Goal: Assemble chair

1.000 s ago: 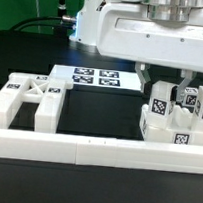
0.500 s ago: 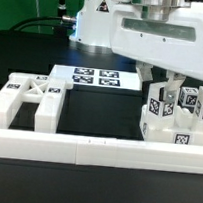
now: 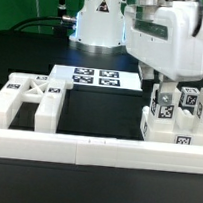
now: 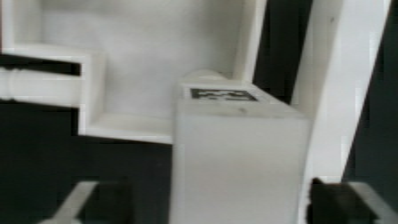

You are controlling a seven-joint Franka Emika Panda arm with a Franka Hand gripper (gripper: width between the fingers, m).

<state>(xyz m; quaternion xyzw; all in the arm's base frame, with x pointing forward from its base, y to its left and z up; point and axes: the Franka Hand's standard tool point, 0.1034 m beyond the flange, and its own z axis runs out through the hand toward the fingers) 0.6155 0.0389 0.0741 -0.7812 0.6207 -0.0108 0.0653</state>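
To the exterior view's right of the marker board [image 3: 92, 78], the gripper [image 4: 214, 205] has just spread its jaws, releasing the upright chair part [image 4: 240, 140] among the grouped chair pieces [image 3: 182, 127]; screwing it in is not yet complete.

Arm shell [image 3: 168, 41]: glossy white, rounded, blocky casing.
Base column [image 3: 97, 24]: white, with a small black mark near its top.
Wrist joint [image 3: 151, 2]: grey ring.
Jaws: dark grey, blurred.
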